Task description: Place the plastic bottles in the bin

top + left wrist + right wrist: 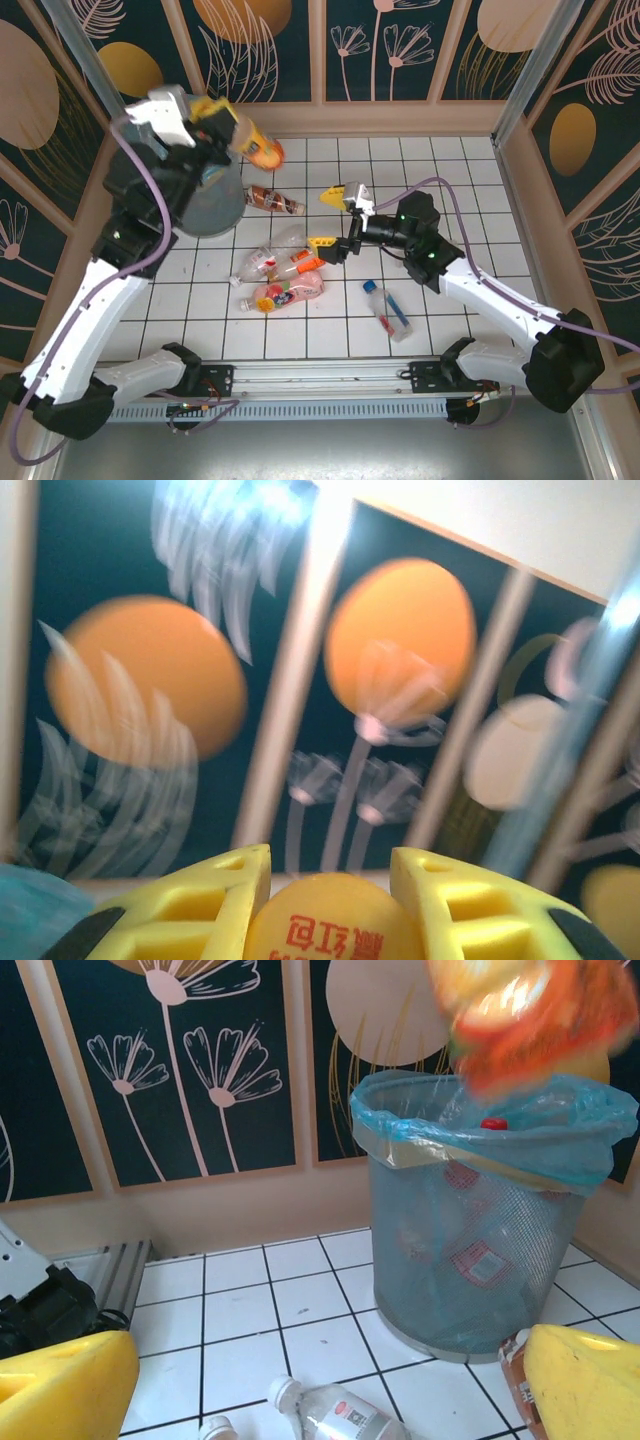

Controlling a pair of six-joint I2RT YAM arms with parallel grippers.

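We held an orange bottle (263,150) in our left claw (330,868) over the bin (400,1148). Our right claw (330,218) was wide open, empty. Some bottles (478,1260) were in; more bottles (272,262) lay outside.

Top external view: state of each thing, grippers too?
bin: upright, bag-lined, bottles inside.
orange bottle: gripped, in the air near the bin.
left gripper: shut on the orange bottle.
right gripper: open, empty.
red-labelled bottle: lying beside the bin.
middle bottles: lying on their sides.
blue-labelled bottle: lying on its side, apart.
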